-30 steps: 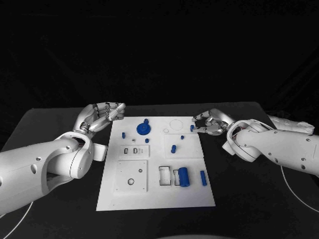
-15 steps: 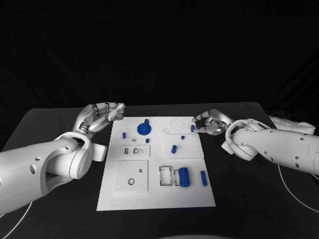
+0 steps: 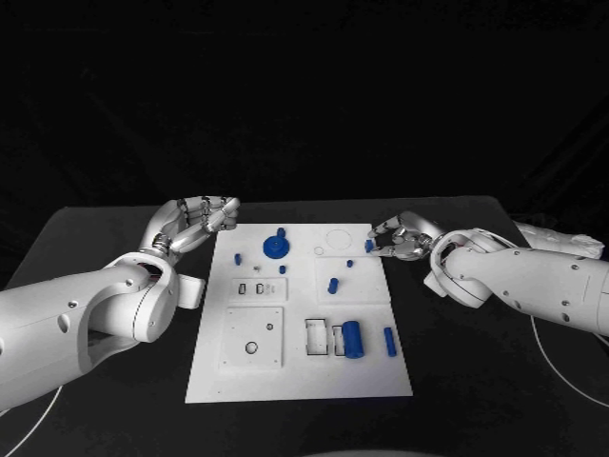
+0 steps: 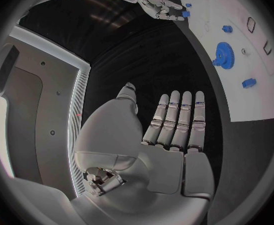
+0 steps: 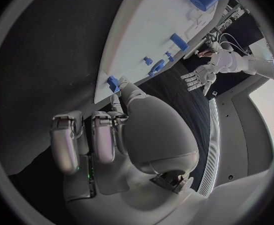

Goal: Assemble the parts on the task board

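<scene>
Head view, white task board [image 3: 299, 376], black table [image 3: 99, 228]

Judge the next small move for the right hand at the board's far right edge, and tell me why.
Probably close the finger and thumb around the small blue part at the task board edge. The right hand has its fingers curled at that part, seemingly not yet pinching it, though the contact is too small to confirm. The left hand rests half open off the board, holding nothing, so the right hand seems to be the one working.

The white task board [image 3: 299, 371] lies on the black table [image 3: 99, 228]. The left hand [image 3: 199, 217] hovers beside its far left corner, fingers partly bent. The right hand [image 3: 398, 238] touches a small blue part [image 3: 369, 245] at the board's right edge.
</scene>
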### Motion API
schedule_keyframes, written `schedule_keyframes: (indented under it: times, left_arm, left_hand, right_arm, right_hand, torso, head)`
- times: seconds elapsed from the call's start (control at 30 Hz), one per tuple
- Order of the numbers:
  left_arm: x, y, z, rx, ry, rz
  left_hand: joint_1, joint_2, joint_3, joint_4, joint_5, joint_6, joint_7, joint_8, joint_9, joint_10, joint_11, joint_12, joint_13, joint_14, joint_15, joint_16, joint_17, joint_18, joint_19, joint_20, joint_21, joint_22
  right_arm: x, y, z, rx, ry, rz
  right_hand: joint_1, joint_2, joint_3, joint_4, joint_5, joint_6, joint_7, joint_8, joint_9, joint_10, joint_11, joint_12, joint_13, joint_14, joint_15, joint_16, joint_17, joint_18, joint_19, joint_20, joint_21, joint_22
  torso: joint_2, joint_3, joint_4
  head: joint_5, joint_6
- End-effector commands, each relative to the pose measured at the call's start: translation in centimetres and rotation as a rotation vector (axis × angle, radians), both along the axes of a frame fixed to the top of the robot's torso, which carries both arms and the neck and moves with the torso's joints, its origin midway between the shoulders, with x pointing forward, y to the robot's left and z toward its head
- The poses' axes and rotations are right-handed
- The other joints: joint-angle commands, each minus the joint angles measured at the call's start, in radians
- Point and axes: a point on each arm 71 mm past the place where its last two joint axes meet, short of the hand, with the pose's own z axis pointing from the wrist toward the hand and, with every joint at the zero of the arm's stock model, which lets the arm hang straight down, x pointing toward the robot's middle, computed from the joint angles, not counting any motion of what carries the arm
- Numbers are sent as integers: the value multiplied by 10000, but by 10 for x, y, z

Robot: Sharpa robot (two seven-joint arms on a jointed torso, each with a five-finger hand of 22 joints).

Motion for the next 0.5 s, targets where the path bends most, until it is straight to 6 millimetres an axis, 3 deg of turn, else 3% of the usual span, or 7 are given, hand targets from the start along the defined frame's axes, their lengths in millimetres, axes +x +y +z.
schedule_keyframes:
  times: [0.03,0.2,0.5]
  left_arm:
    - [0,-1,2,-31,-137,-145]
    - [-1,-1,2,-34,-135,-148]
    - [-1,2,2,-19,-146,-89]
  left_hand:
    - [23,127,7,-31,69,-69,267,61,14,-84,16,-41,14,-48,-6,-29,15,140,-69,-30,-55,-17]
    - [23,127,5,-31,70,-70,267,62,14,-85,16,-41,14,-48,-5,-29,16,140,-70,-30,-55,-17]
    - [24,126,1,-30,71,-72,267,64,15,-85,16,-41,14,-48,-5,-29,16,140,-70,-30,-56,-18]
  right_arm:
    - [0,2,-3,-252,315,125]
    - [1,3,-5,-357,447,148]
    - [4,5,-7,-458,574,97]
  right_hand:
    - [90,-13,-14,-39,-22,109,16,57,-12,1049,-71,-52,2609,1059,-83,41,2634,-68,1047,-99,45,2635]
    - [93,26,-3,-22,-12,162,30,69,-13,1049,-71,-52,2609,1059,-86,41,2634,-68,1047,-103,45,2635]
    - [68,52,-12,13,-22,130,42,30,-37,1049,-69,-52,2609,1059,-88,41,2634,-68,1047,-106,45,2635]
  torso:
    - [-7,5,-4]
    - [6,2,30]
    - [4,5,3]
  head:
    - [5,-11]
    - [-15,5]
    - [45,44]
